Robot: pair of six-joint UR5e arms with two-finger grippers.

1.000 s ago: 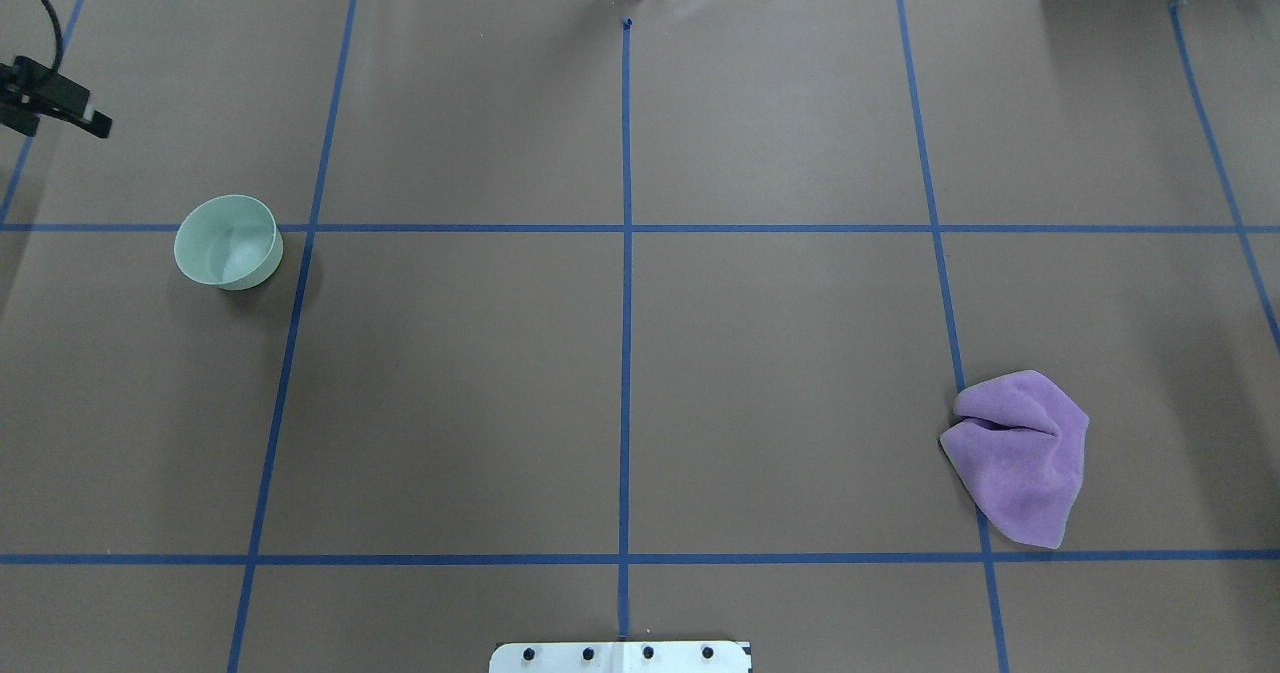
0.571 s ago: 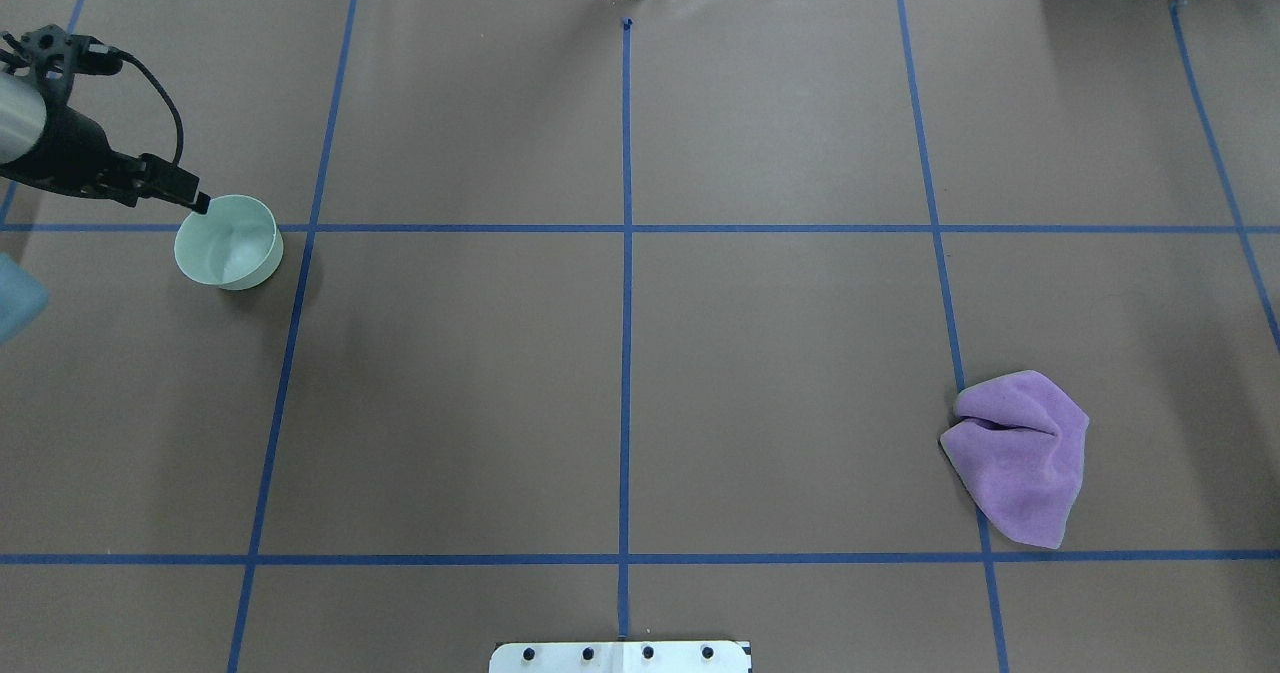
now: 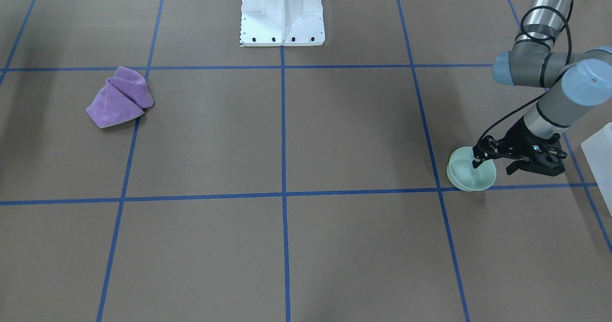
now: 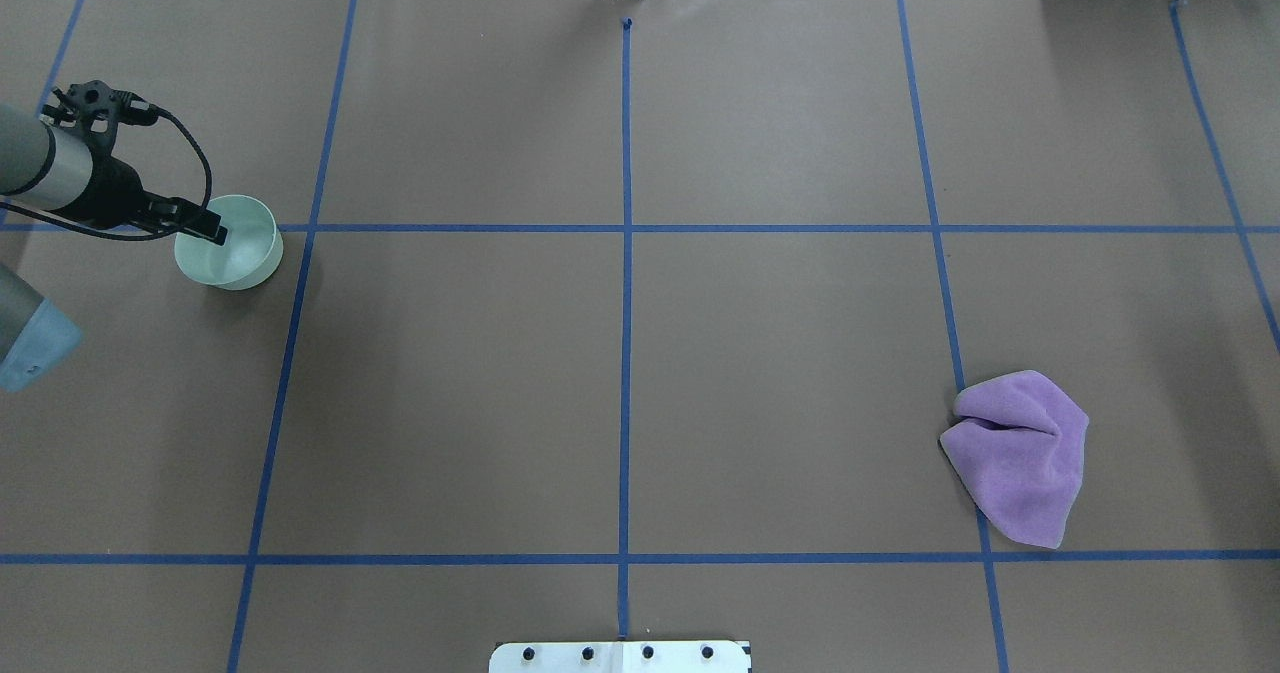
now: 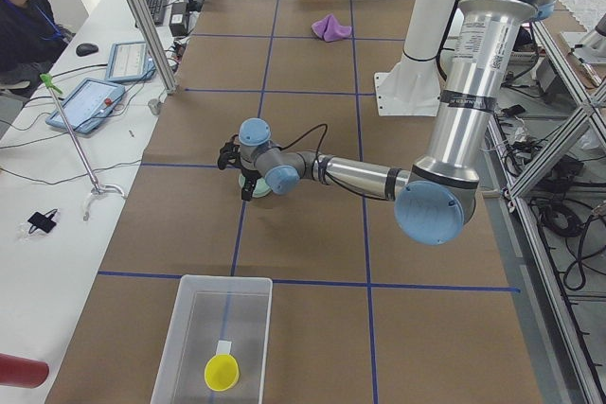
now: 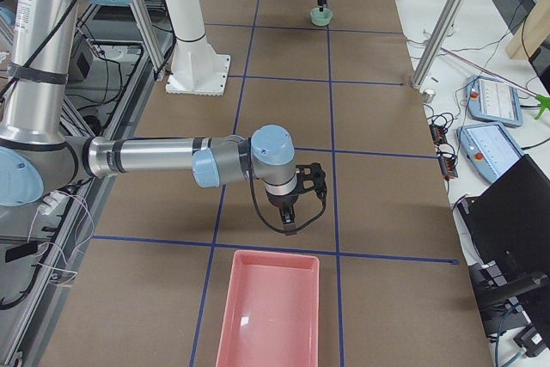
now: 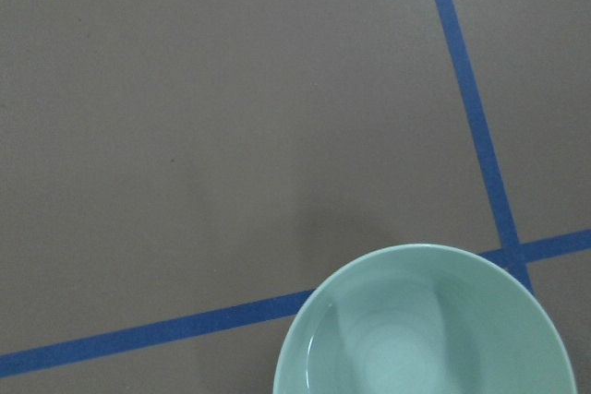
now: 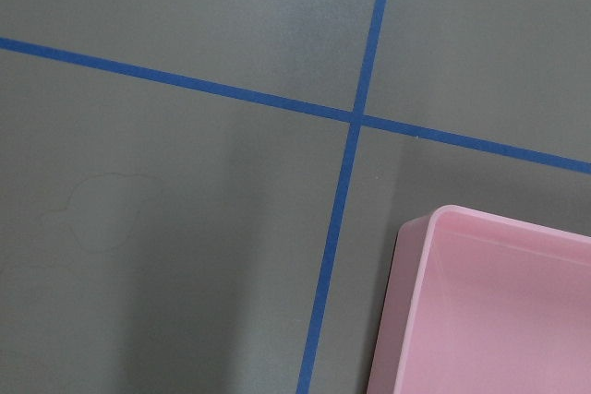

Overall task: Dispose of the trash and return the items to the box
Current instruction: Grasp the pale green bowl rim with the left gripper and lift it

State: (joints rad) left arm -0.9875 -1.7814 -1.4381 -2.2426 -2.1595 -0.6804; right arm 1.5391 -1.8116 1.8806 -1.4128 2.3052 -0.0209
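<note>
Mint-green round plastic bowl [image 3: 463, 176] has its rim between the spread-open left claw [image 3: 492, 165]; it should pinch squarely, then lift level.

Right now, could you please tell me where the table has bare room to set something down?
The middle squares between the green bowl and the purple cloth are bare. Crowded only at the bowl, where the left arm reaches in.
</note>
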